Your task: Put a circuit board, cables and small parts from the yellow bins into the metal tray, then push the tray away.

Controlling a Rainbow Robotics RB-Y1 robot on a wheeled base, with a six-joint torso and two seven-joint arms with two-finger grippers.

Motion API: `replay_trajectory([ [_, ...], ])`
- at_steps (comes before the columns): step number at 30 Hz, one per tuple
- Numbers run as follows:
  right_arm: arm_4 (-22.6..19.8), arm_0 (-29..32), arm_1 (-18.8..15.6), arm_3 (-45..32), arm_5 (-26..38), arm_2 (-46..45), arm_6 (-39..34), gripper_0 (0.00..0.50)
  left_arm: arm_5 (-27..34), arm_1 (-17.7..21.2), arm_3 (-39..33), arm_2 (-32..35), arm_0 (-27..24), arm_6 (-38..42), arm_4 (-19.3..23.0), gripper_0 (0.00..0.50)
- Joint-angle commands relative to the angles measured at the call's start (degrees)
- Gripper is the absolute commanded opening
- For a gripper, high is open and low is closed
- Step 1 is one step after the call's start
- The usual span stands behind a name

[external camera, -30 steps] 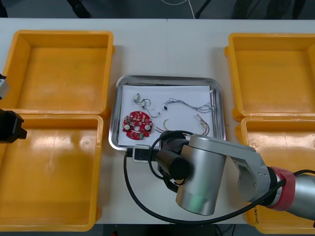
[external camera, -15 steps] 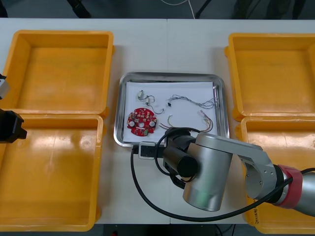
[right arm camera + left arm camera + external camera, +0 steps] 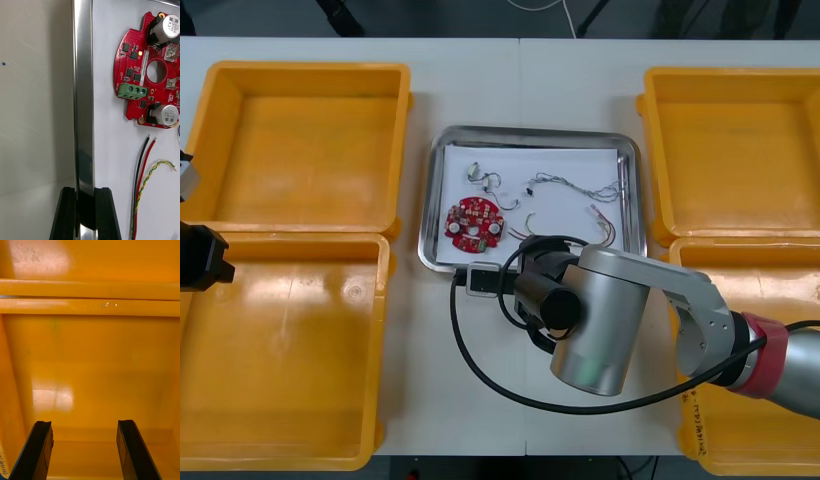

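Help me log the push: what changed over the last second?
The metal tray slid away from the robot and slightly rightward, the right gripper shut on its near rim. Circuit board and cables rode along. The left gripper, open over a yellow bin, and all bins stayed put.

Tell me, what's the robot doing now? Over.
Right gripper shut on near rim of metal tray. Tray holds circuit board and cables. Left gripper open, parked over a yellow bin. Nothing seen blocking the tray's far side.
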Motion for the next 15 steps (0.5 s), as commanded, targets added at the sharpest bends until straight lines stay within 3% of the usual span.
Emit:
replay_trajectory([
  [1, 0.4, -4.0, -0.9, 0.5, -0.5, -1.7, 2.8, 0.000, 0.3, 1.8, -1.3, 1.7, 0.7, 2.9, 0.3, 0.500],
  [15, 0.4, -7.7, -0.7, 6.9, -7.0, -2.2, 3.9, 0.000, 0.3, 1.8, -1.3, 1.7, 0.7, 2.9, 0.3, 0.500],
])
